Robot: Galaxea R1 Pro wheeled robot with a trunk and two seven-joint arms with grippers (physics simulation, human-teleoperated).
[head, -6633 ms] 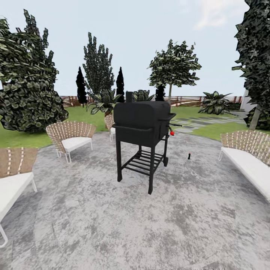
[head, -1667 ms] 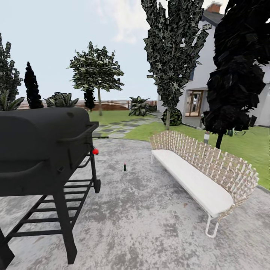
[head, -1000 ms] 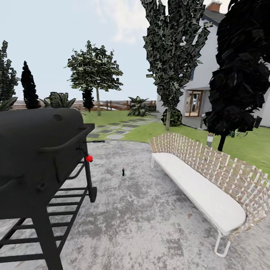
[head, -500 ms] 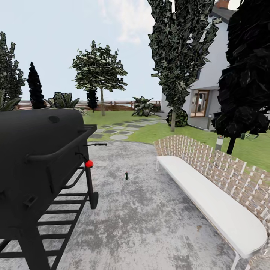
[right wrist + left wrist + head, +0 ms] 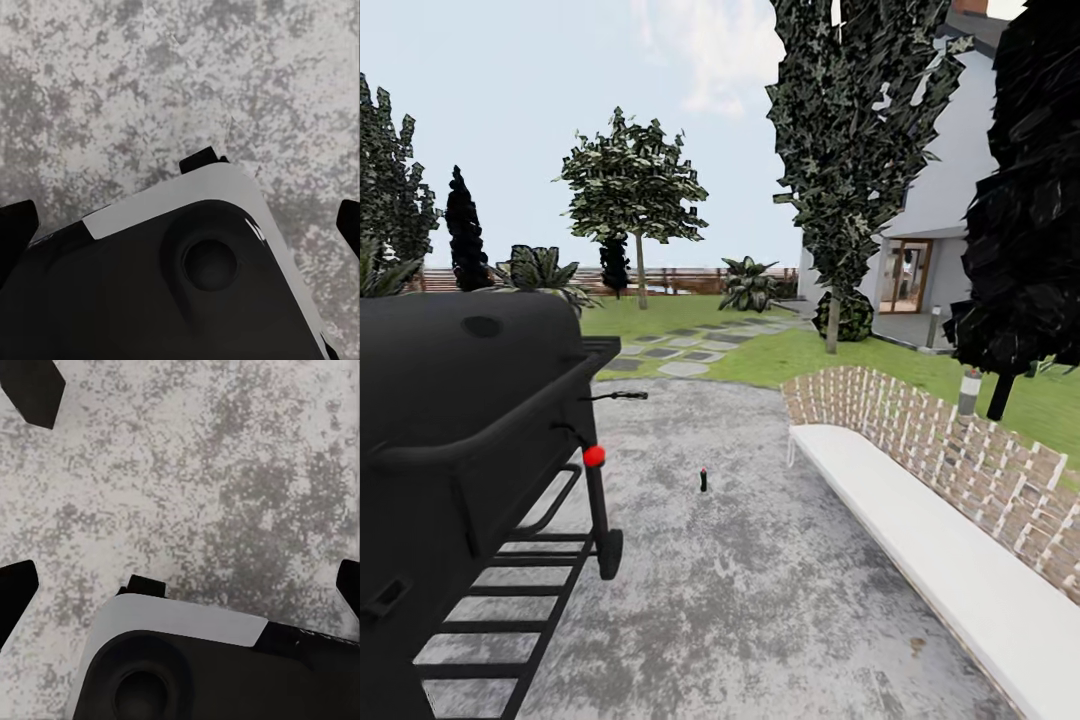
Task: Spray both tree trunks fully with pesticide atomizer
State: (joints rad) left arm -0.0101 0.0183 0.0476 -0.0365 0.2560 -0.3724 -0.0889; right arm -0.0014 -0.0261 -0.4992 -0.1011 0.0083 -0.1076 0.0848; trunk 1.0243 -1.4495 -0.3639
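Observation:
The pesticide atomizer, a small dark bottle with a red top, stands upright on the grey paving ahead, between the grill and the bench. One broad-canopied tree rises at the far lawn, its thin straight trunk in front of the fence. A taller leafy tree stands nearer the house with a grey trunk. My left gripper and right gripper both hang open over mottled paving, above my own dark and white body, holding nothing.
A black grill on legs crowds the left foreground. A long white bench with a woven back runs along the right. A dark tree, a short lamp post, stepping stones and the house lie beyond.
The whole view has shifted as I roll forward: grill and bench loom larger and nearer, and the atomizer sits lower in the picture. Nothing in the garden itself has moved.

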